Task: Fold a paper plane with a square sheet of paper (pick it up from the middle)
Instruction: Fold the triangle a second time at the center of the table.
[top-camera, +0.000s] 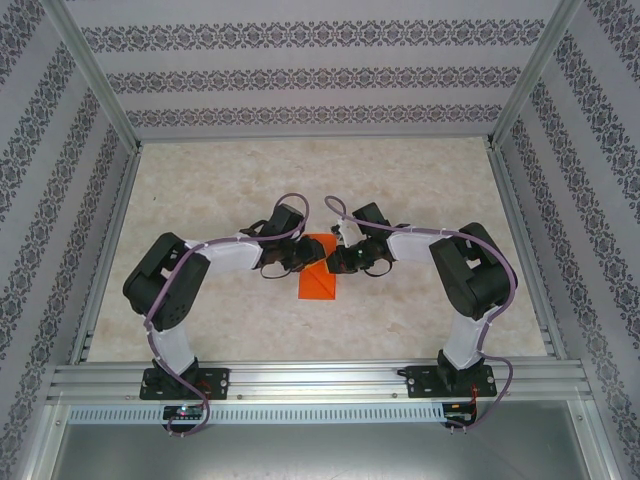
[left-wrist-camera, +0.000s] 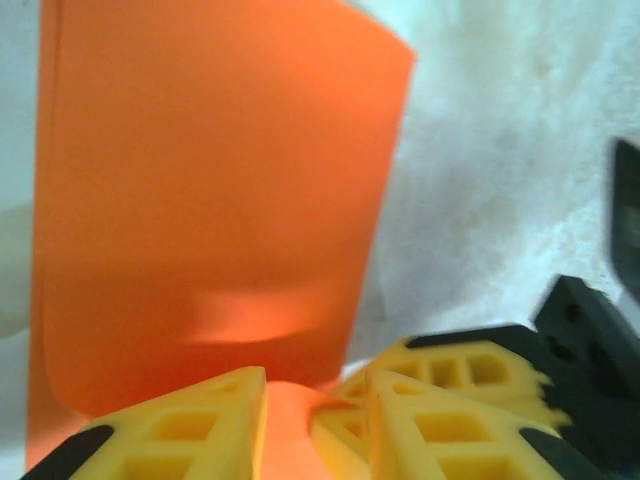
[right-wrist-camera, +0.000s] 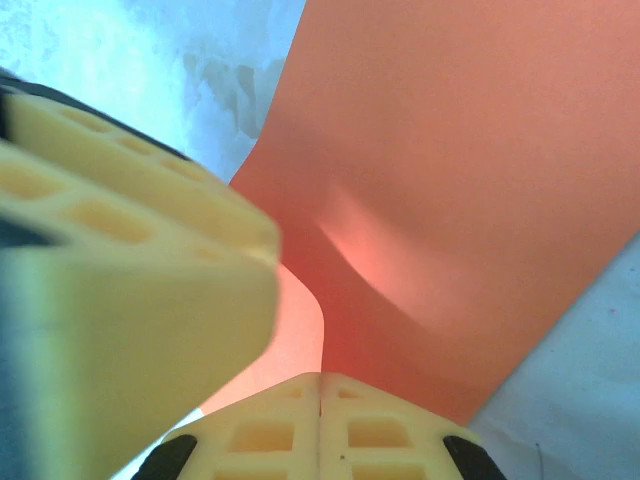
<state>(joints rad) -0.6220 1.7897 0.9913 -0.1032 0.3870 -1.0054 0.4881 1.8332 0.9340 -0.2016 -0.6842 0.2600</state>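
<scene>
1. My left pincer (top-camera: 297, 261) comes in at the paper's 10 o'clock edge, arm bent in from the 9 o'clock side of the worktop (top-camera: 420, 180).
2. In the left wrist view its yellow fingers (left-wrist-camera: 190, 430) stand a little apart. A lip of orange rises in the gap between them, and I see nothing clamped.
3. The square sheet of paper (top-camera: 318, 282) lies near the middle of the pale marbled worktop, a touch toward 6 o'clock, between the two pincers.
4. From above it reads as a narrow upright strip of bright orange, plain and unmarked, with its 6 o'clock end flat on the worktop and its 12 o'clock end between the pincers.
5. From the left wrist, the paper (left-wrist-camera: 200, 200) looks bowed rather than flat. There is a straight edge at 9 o'clock, a rounded corner at 7 o'clock and a soft shiny dent low down, just above the fingers.
6. From the right wrist, the paper (right-wrist-camera: 460, 180) sweeps from 12 o'clock down to 6 o'clock, with a glossy curl where it bends.
7. My right pincer (right-wrist-camera: 320, 385) sits at the paper's 2 o'clock edge (top-camera: 338, 259) with its pads pressed together. The curl runs right down to the tips, but I cannot tell whether any paper is nipped between them.
</scene>
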